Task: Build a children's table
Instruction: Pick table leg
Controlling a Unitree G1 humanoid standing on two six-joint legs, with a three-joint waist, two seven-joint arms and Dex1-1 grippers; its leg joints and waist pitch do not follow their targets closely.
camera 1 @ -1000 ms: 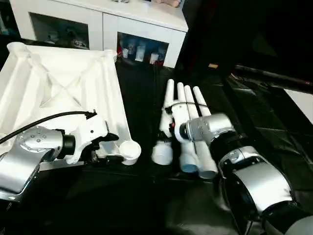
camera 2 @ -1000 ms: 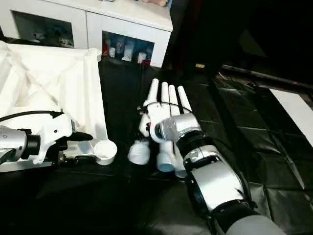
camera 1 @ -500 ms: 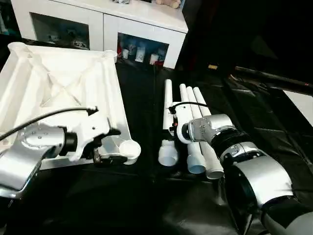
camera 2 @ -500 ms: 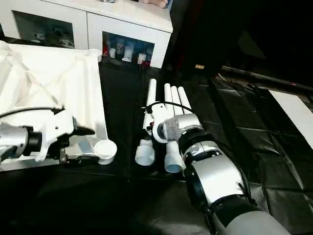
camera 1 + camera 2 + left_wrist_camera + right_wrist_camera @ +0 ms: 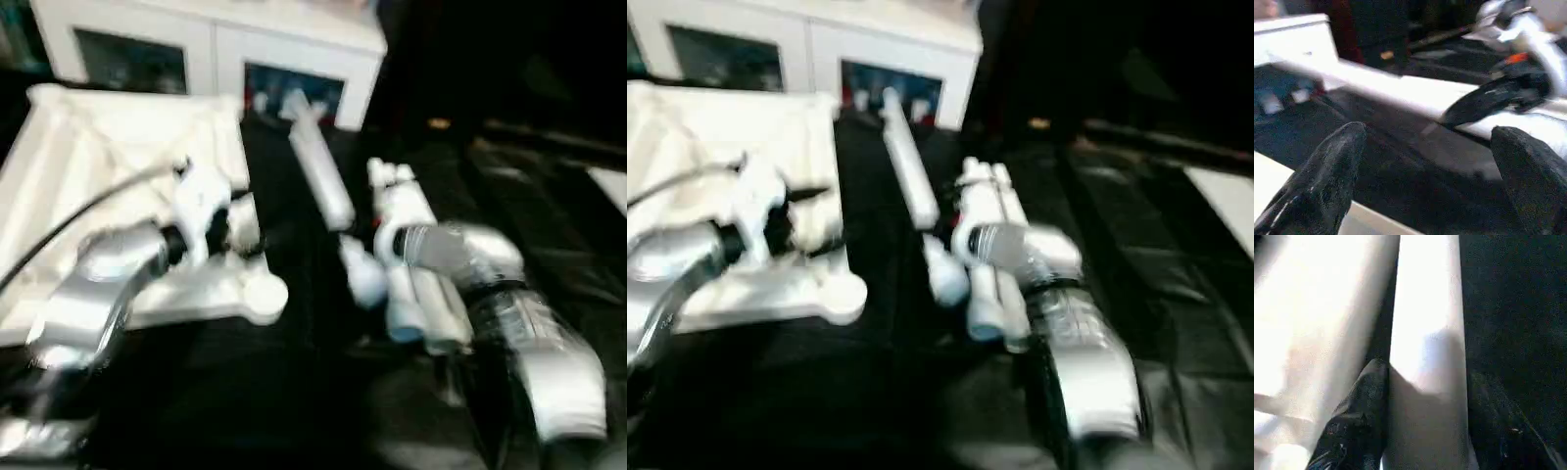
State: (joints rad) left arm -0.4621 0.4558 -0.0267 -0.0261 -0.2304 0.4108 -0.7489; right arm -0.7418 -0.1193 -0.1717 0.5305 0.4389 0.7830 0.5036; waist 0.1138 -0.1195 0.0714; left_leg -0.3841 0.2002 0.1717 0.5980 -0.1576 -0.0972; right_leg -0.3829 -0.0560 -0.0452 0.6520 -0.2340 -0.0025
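Observation:
The children's table top (image 5: 88, 166) lies upside down at the left, ribbed side up, with a round corner socket (image 5: 266, 294) at its near right corner. My right gripper (image 5: 377, 235) is shut on one white leg (image 5: 321, 176), which is held off the black cover and slants from near the cabinet down toward me. In the right wrist view the leg (image 5: 1425, 352) sits between the black fingers (image 5: 1354, 426). Other legs (image 5: 426, 299) lie side by side under my right forearm. My left gripper (image 5: 235, 220) hovers over the top's right edge, open; its fingers (image 5: 1327, 181) are wide apart.
A white cabinet with glass doors (image 5: 225, 49) stands behind the table top. The black-covered work table (image 5: 294, 392) carries everything. In the left wrist view, the lifted leg (image 5: 1396, 88) and my right gripper's black finger (image 5: 1488, 98) cross ahead of the left gripper.
My right gripper has lifted one leg out of the row and swung it left toward the table top. My left gripper has risen from the near corner socket and moved farther along the edge.

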